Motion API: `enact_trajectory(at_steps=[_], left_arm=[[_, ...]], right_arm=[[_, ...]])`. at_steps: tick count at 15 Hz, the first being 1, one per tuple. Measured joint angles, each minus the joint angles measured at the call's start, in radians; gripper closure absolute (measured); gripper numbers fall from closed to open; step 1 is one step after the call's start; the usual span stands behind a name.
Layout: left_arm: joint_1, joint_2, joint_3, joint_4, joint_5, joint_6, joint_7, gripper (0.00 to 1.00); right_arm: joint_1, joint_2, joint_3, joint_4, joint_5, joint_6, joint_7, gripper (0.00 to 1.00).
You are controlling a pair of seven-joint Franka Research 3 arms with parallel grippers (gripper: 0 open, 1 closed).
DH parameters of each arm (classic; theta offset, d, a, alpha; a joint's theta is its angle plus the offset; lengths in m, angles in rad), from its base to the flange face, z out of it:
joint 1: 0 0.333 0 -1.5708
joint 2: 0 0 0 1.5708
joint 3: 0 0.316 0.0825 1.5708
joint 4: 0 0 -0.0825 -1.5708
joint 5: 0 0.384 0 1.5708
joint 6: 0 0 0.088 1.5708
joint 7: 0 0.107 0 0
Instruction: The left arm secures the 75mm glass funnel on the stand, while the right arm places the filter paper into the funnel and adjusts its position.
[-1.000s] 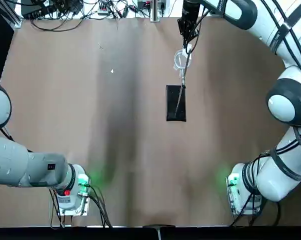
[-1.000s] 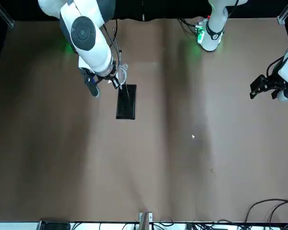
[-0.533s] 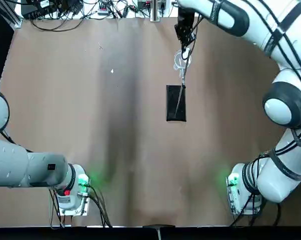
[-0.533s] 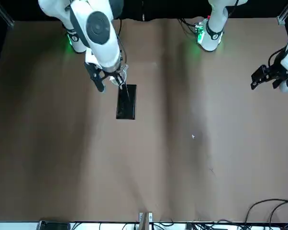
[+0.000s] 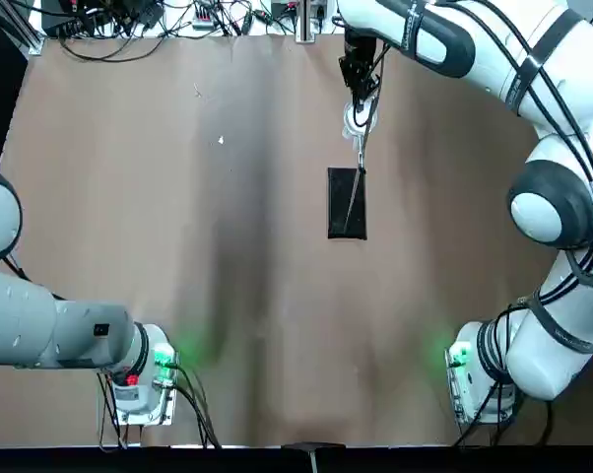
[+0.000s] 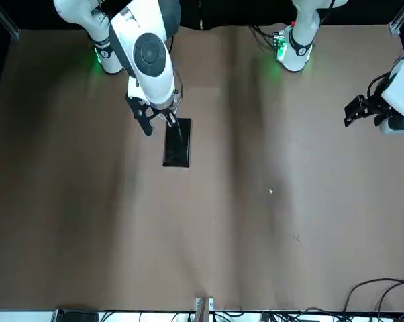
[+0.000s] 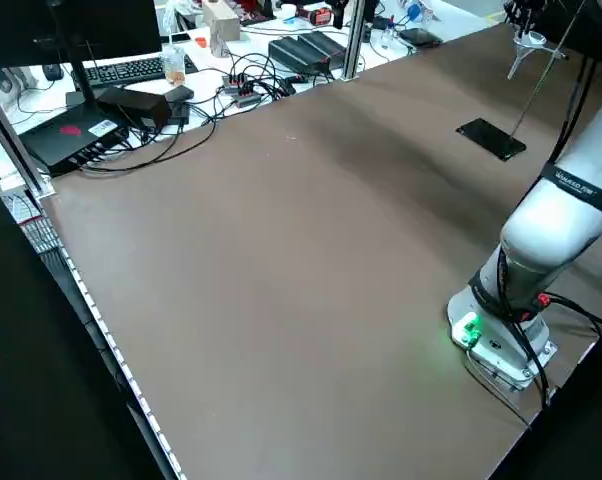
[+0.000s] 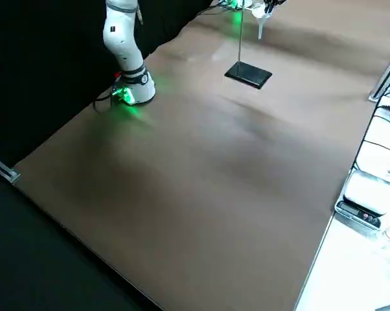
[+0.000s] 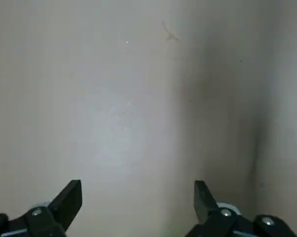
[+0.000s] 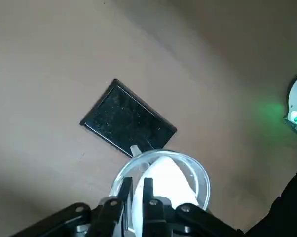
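Top view: the right arm's black two-finger hand now sits farther over the clear glass funnel than before.
Right wrist view: its fingers stand slightly apart; one white filter paper lies inside one funnel, adjustment probably remaining. Left wrist view: the left hand is wide, empty. Left side view: one black-based metal stand.

No text, brand or number is readable. What looks like small lettering runs along the dark band on one arm a little above its base, too small to make out. Well apart from that arm, a white label on the black box carries print, and that is unreadable too.
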Motion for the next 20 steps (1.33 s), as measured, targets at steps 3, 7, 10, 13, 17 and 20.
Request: enact_trajectory(at_steps=[3,7,10,13,17,20], left_arm=[[0.0,0.001,0.0,0.0,0.0,0.0,0.0,0.0],[0.0,0.001,-0.001,0.0,0.0,0.0,0.0,0.0],[-0.001,0.001,-0.001,0.0,0.0,0.001,0.0,0.0],[-0.001,0.002,-0.001,0.0,0.0,0.001,0.0,0.0],[-0.001,0.004,-0.001,0.0,0.0,0.001,-0.001,0.0],[-0.001,0.011,-0.001,0.0,0.0,0.001,-0.001,0.0]], right_arm=[[0.0,-0.001,0.0,0.0,0.0,-0.001,-0.002,0.78],[0.0,-0.002,0.0,0.0,0.0,-0.004,-0.002,0.69],[0.0,-0.006,0.0,0.001,0.0,-0.004,-0.002,0.62],[0.0,-0.006,0.001,0.003,0.0,-0.003,-0.002,0.62],[0.0,-0.008,0.002,0.009,0.0,-0.003,-0.003,0.62],[0.0,-0.01,0.002,0.028,0.001,-0.003,-0.003,0.62]])
